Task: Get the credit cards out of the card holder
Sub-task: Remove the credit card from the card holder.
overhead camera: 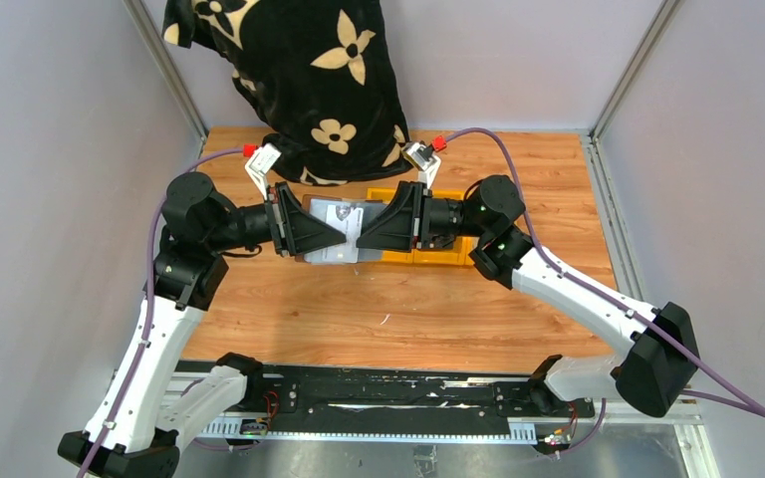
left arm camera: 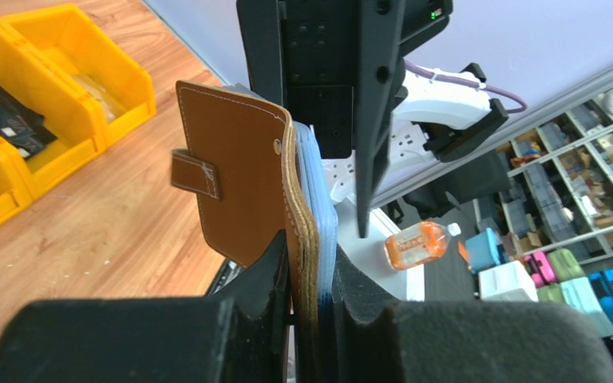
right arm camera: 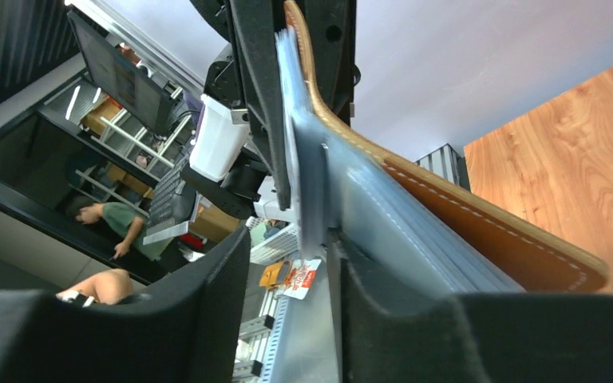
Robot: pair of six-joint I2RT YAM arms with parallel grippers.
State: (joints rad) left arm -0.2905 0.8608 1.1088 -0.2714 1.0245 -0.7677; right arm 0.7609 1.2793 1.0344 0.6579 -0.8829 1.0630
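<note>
Wooden desk [overhead camera: 438,309] lies below the card holder [left arm camera: 235,175], held up in the air. Left jaws squeeze one end to keep it steady. Right jaws stand loose around the other end, where the credit cards [overhead camera: 343,213] sit, likely ready to pull one out.

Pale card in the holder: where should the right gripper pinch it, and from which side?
Probably its right-hand end, coming in from the right along its plane, one finger on each flat face. The pale card is thin, and the left gripper clamps the card holder at the opposite end.
</note>
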